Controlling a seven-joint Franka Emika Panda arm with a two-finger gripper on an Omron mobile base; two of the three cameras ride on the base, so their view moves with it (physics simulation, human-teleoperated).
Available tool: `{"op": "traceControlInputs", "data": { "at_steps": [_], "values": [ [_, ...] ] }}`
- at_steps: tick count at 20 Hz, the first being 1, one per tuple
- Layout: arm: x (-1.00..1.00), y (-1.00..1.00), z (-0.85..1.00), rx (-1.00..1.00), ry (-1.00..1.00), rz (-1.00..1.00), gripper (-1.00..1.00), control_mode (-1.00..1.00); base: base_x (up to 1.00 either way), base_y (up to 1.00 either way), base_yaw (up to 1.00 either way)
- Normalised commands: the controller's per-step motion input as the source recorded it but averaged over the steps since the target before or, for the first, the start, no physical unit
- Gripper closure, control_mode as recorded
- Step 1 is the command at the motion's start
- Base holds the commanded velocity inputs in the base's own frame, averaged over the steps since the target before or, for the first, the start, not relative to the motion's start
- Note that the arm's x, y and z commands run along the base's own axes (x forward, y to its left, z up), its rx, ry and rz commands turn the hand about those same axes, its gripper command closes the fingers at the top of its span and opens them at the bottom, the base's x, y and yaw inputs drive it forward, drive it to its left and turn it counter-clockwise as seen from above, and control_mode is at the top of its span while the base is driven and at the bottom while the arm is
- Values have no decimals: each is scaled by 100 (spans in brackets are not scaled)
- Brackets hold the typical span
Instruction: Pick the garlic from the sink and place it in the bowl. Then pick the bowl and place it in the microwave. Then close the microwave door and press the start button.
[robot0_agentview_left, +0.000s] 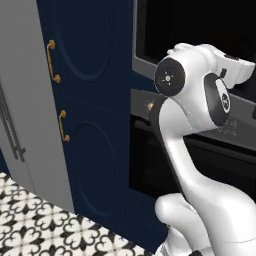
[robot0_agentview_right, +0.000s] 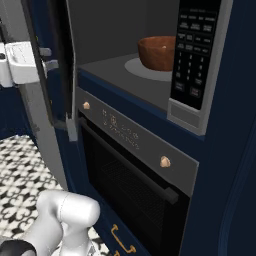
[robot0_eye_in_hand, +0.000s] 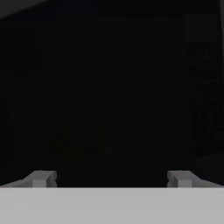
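A white robot arm with dark joints (robot0_agentview_left: 200, 150) rises before a wall of built-in kitchen units. At far left in the left base view stands a tall grey appliance panel with a dark bar handle (robot0_agentview_left: 11, 127), above a black-and-white patterned tile floor (robot0_agentview_left: 35, 220). Next to it is a navy blue cabinet front with two brass pull handles (robot0_agentview_left: 90, 125), and to its right the arm's upper joints cover part of the grey-framed microwave opening.

In the right base view, the grey-framed microwave door with its dark glass window (robot0_agentview_right: 42, 90) stands swung open at left, seen nearly edge-on, with the arm's white hand just beside its outer face at the frame's left edge. To the right lies the grey-framed microwave with its dark cavity (robot0_agentview_right: 115, 70), and inside it the round, glossy reddish-brown wooden bowl (robot0_agentview_right: 156, 52) rests on the flat grey turntable plate (robot0_agentview_right: 137, 67). Whether the garlic lies in the bowl cannot be told from this angle. Right of the cavity sits the black microwave keypad panel (robot0_agentview_right: 195, 55). Below runs the black oven with copper knobs and a bar handle (robot0_agentview_right: 132, 180).

In the hand view, the two-finger gripper (robot0_eye_in_hand: 111, 178) faces a dark, dim surface, its fingertips (robot0_eye_in_hand: 41, 178) spread fully wide with nothing between them.
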Motion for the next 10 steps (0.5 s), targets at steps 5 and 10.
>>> {"op": "traceControlInputs", "data": {
  "at_steps": [5, 10],
  "values": [
    [93, -61, 0, 9, 0, 0, -100, -100, 0, 0, 0],
    [84, -42, 0, 5, 0, 0, -100, -100, 0, 0, 0]
  ]
}}
